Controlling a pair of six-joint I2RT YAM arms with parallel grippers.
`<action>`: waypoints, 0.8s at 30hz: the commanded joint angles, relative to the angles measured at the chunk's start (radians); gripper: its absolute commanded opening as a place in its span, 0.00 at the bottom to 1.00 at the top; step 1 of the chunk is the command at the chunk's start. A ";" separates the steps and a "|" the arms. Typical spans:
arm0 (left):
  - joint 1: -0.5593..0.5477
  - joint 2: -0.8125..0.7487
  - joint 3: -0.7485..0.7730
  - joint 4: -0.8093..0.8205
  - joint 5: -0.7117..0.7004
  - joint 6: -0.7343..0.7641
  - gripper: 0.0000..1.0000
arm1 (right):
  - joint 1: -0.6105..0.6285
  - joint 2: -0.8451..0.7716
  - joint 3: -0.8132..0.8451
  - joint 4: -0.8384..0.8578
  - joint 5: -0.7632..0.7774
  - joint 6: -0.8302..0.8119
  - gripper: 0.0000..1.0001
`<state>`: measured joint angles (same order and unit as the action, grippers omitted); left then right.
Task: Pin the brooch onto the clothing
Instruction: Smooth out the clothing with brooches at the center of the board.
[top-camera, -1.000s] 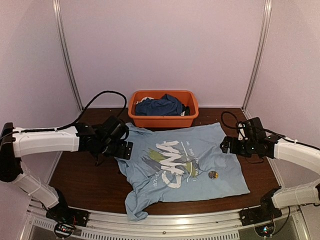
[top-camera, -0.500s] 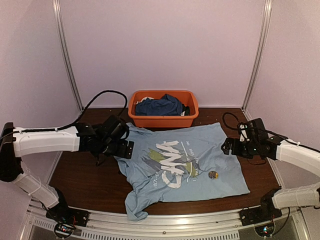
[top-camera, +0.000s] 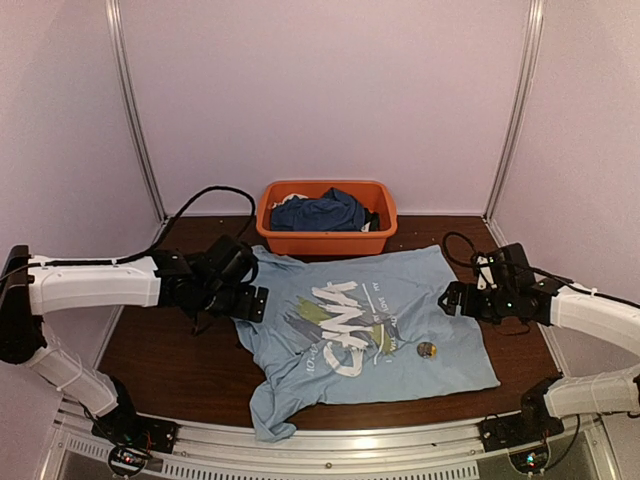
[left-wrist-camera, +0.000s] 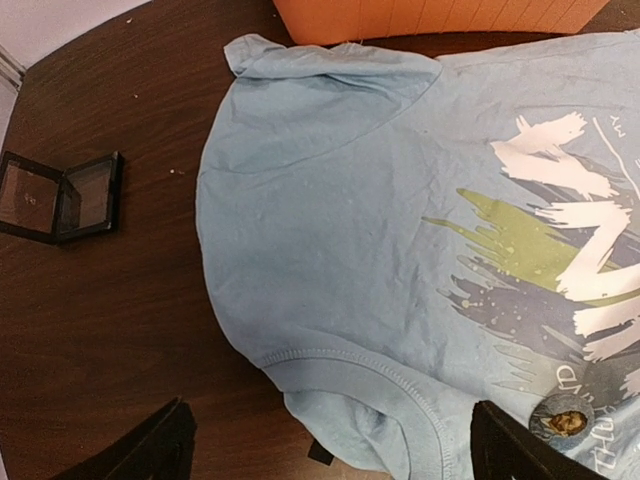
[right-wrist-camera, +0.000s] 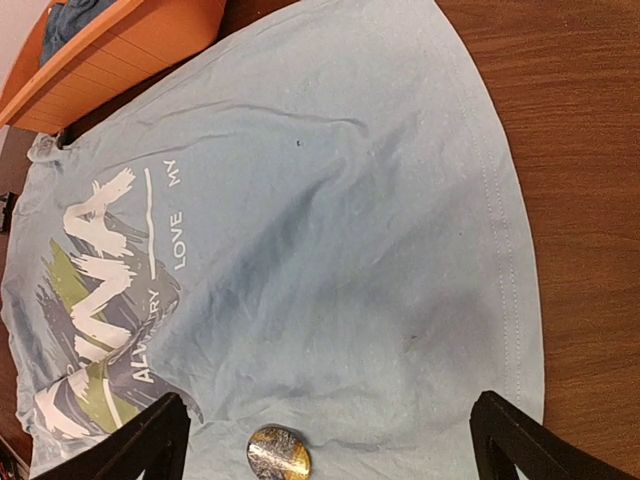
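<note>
The clothing, a light blue T-shirt (top-camera: 400, 360) with a white, green and yellow chest print, lies spread flat on the dark table. The brooch (top-camera: 426, 349), a small round metallic disc, sits on the shirt's right part, near the print's edge. My left gripper (top-camera: 248, 300) hovers open over the shirt's left edge; in its wrist view the collar lies between the fingers (left-wrist-camera: 335, 450) and the brooch (left-wrist-camera: 561, 418) shows at the lower right. My right gripper (top-camera: 452, 298) is open above the shirt's right edge, with the brooch (right-wrist-camera: 278, 452) just inside its left finger, untouched.
An orange basket (top-camera: 326, 240) holding a dark blue garment (top-camera: 320, 212) stands at the back, touching the shirt's far edge. A small black square case (left-wrist-camera: 60, 195) lies open on the table left of the shirt. A black cable loops behind the left arm.
Both grippers have stayed nearly in place. Shirt and brooch have not moved; both grippers stay open.
</note>
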<state>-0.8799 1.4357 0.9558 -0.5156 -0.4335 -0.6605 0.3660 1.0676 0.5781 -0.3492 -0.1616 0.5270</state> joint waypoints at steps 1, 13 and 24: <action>-0.002 0.028 0.014 0.046 0.023 0.004 0.98 | -0.006 -0.007 -0.025 0.040 -0.015 0.007 1.00; -0.005 0.087 0.015 0.074 0.054 -0.022 0.98 | -0.005 0.008 -0.069 0.129 -0.120 0.053 1.00; -0.022 0.163 0.034 0.079 0.082 -0.044 0.98 | -0.004 0.067 -0.133 0.218 -0.157 0.135 1.00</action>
<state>-0.8967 1.5776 0.9653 -0.4675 -0.3607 -0.6853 0.3637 1.1275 0.4709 -0.1787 -0.2993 0.6186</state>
